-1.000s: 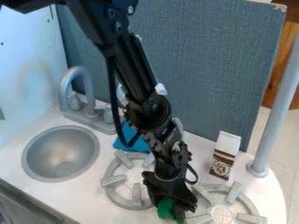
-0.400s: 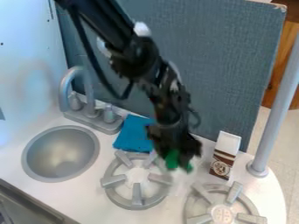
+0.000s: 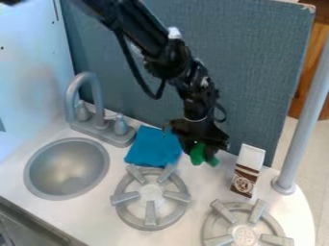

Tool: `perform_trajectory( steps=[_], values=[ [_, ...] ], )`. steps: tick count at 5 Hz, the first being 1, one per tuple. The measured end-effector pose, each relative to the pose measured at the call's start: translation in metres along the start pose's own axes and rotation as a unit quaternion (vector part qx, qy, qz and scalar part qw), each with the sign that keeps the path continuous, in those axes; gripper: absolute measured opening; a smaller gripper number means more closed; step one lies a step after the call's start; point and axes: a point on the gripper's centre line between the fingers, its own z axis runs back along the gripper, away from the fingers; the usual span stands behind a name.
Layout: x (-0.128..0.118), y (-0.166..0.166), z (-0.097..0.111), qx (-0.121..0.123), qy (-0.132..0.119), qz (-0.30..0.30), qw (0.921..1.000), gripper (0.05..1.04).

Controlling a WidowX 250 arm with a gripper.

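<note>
Green object (image 3: pixel 198 153) sits just right of the blue cloth (image 3: pixel 154 147), at the lower end of the black gripper (image 3: pixel 203 152); the fingers are closed around it, with green showing between and below them; whether it touches the desk (image 3: pixel 200 194) is too unclear to tell. Compared with the earlier frames, arm and object have moved together from in front of the cloth, between the two burners, back towards the panel (image 3: pixel 218 62) behind the cloth; that shared motion suggests a secure hold, and the object now seems well away from both burners. One burner (image 3: pixel 150 223) lies just in front of the cloth; the other (image 3: pixel 212 226) is farther off, in front and to its right; the faucet (image 3: pixel 96 98) and the sink (image 3: pixel 67 168) are to its left. Right of the cloth, beyond the gripper, a brown and white carton (image 3: pixel 248 170) stands upright; its brown part bears a round pale emblem, and I can make out no legible writing.
</note>
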Motion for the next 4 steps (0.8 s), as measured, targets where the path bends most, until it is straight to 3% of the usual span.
perform_trajectory(
  steps=[2,3,4],
  values=[
    [0.017,0.008,-0.046,0.019,0.014,0.008,0.9997,0.691],
    [0.016,0.010,-0.054,0.025,0.019,0.010,0.9995,0.739],
    [0.016,0.011,-0.054,0.028,0.019,0.014,0.9993,0.989]
  ],
)
